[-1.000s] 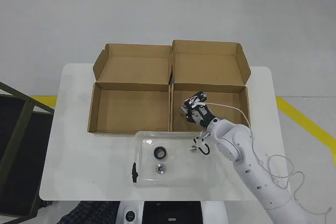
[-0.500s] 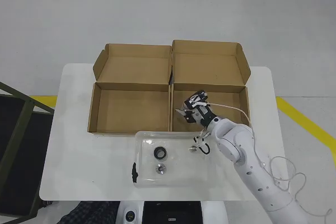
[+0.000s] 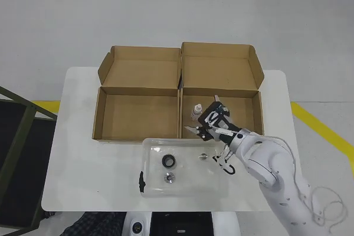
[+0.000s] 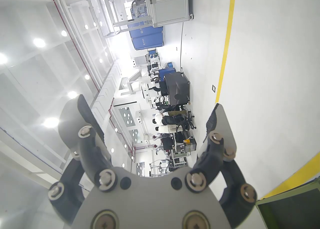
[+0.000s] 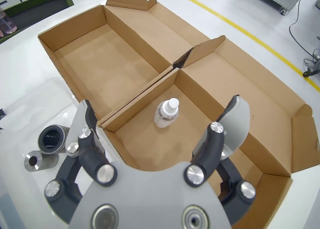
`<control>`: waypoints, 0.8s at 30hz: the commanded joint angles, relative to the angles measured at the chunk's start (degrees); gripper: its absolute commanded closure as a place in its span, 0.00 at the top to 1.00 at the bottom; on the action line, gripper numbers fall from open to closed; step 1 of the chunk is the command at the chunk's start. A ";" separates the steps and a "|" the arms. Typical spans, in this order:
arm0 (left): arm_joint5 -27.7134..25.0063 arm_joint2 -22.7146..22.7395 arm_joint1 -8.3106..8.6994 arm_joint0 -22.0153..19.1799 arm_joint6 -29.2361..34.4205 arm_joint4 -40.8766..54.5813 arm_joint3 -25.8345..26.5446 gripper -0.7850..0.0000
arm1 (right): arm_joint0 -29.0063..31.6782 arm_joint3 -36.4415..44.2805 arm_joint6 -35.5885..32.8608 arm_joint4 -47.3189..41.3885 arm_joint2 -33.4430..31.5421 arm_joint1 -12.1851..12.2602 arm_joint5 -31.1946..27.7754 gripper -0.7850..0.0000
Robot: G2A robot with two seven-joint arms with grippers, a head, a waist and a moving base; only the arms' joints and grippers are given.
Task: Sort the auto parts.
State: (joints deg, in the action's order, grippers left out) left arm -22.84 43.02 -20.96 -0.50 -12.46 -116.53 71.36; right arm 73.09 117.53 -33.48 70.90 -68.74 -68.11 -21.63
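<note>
Editor: Right end effector [image 5: 162, 103] first. What is it doing?

Photographer: It hangs with fingers spread wide and nothing between them, over the right cardboard box [image 3: 248, 113], toward that box's near-left corner. Under the gap stands a small white bottle [image 5: 167, 115], upright on the box floor just beside the left wall. The wide spread reads as a release. The part looks delivered, and the fingers stand apart from it on both sides, so a lift should not tip it.

Editor: And outward from there?

Photographer: The left cardboard box [image 3: 138, 115] stands open, touching the right one along their shared wall, presumably meant for another kind of part. A clear tray [image 3: 145, 168] sits at the surface's [image 3: 76, 147] near edge, just beside the boxes' near walls. In its left half are a metal sleeve with a dark bore [image 5: 51, 138] and a plain metal sleeve [image 5: 33, 162]. A smaller metal piece [image 3: 204, 156] lies toward its right, and all three likely await sorting. The left end effector [image 4: 148, 104], fingers wide and gripping nothing, points out at the room, probably to leave the working arm space.
</note>
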 commanded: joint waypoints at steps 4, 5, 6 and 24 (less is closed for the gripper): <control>0.00 0.00 0.00 0.00 0.00 0.00 0.00 1.00 | 4.18 4.70 -2.18 -0.37 -1.80 0.95 -7.29 1.00; 0.00 0.00 0.00 0.00 0.00 0.00 0.00 1.00 | 5.15 5.50 -2.37 -0.39 -1.92 1.11 -8.51 1.00; 0.00 0.00 0.00 0.00 0.00 0.00 0.00 1.00 | 6.01 6.22 -2.76 -0.02 -2.00 1.30 -9.91 1.00; 0.00 0.00 0.00 0.00 0.00 0.00 0.00 1.00 | 15.47 9.01 -4.48 6.40 -2.31 3.66 -22.12 1.00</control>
State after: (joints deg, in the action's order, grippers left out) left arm -22.84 43.02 -20.96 -0.50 -12.46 -116.53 71.36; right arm 88.44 126.59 -37.73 77.03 -71.01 -64.52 -43.75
